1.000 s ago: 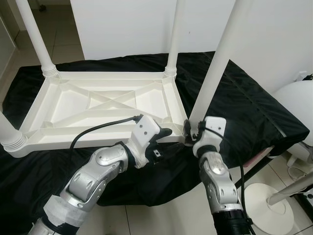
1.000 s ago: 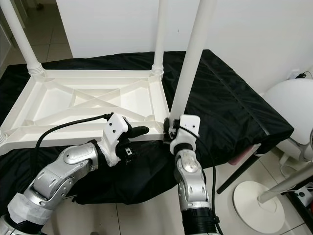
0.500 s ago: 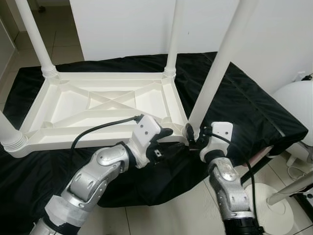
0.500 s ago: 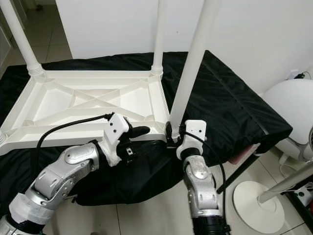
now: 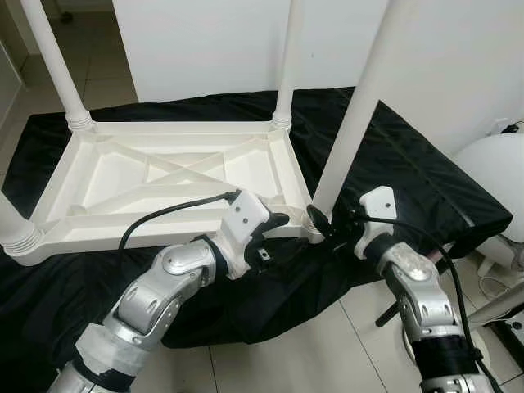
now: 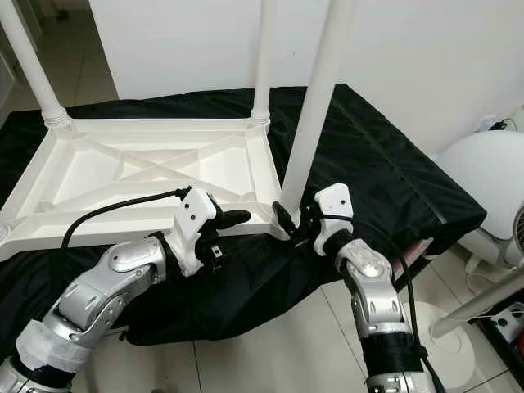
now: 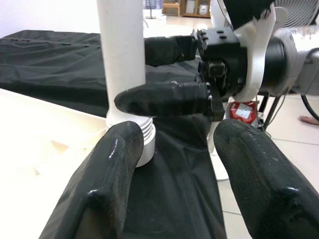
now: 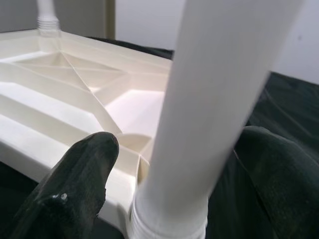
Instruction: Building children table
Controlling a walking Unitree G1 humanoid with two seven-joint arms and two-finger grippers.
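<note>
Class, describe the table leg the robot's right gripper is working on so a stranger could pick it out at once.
On the black-covered surface lies an upturned white plastic children's table, its legs pointing up. Go to its near right corner: that leg has the right gripper closed around its base, unlike the other legs.

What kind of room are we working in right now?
Probably a room in a home: tiled floor, plain white wall, and a black sheet spread under the upturned white table. A fan base stands nearby.

Cream-white table top [image 5: 164, 176], white legs [image 5: 354, 115], plain black cloth [image 5: 409, 172], silver arms, black fingers [image 7: 114, 174], pale tiled floor [image 5: 270, 368], possibly grey-grouted.
</note>
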